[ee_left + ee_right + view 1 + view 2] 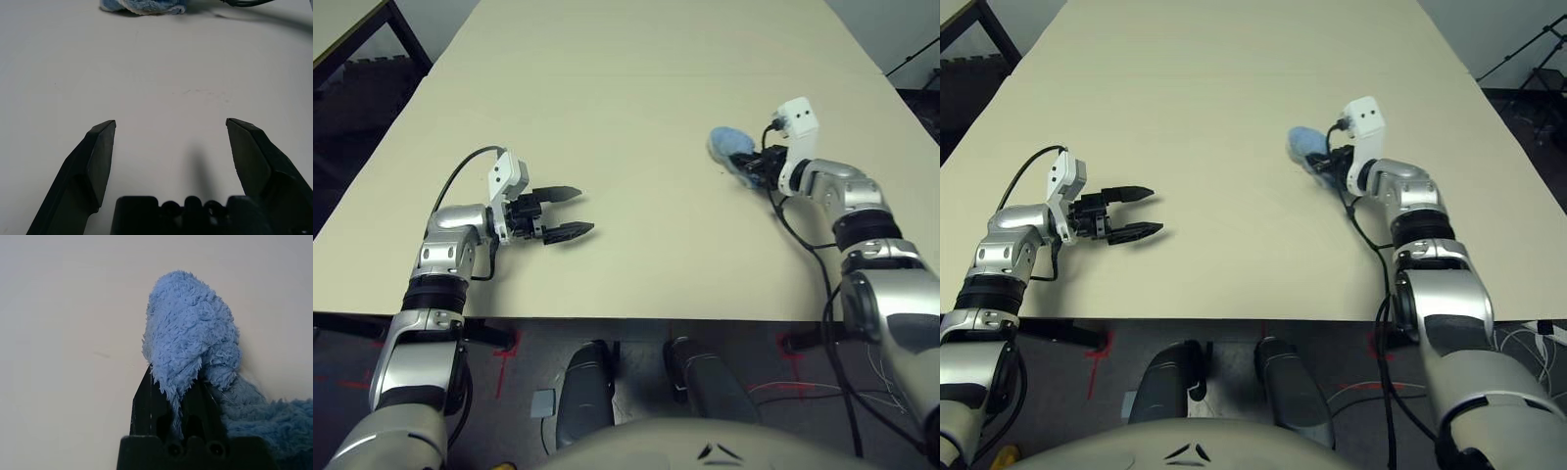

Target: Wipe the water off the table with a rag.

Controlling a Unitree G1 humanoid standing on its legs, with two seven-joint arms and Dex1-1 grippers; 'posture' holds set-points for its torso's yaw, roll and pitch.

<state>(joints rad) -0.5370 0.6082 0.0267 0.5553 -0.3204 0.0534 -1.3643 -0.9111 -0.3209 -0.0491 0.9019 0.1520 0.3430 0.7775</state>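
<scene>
On the surface (636, 196), the right hand (172, 396) grips the blue terry rag (188, 328), apparently mid-wipe; next, press and sweep. The left hand (171, 122) is open.

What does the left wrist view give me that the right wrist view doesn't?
Left wrist view only: the left hand, its two fingers spread wide with nothing between them, and faint specks on the table ahead of it.

Right wrist view only: the right hand, shut on the rag, with the cloth pinched and bunched between and over its fingers.

Both: the blue rag and the pale tabletop. The left wrist view catches just part of the rag, beyond the left hand.
</scene>
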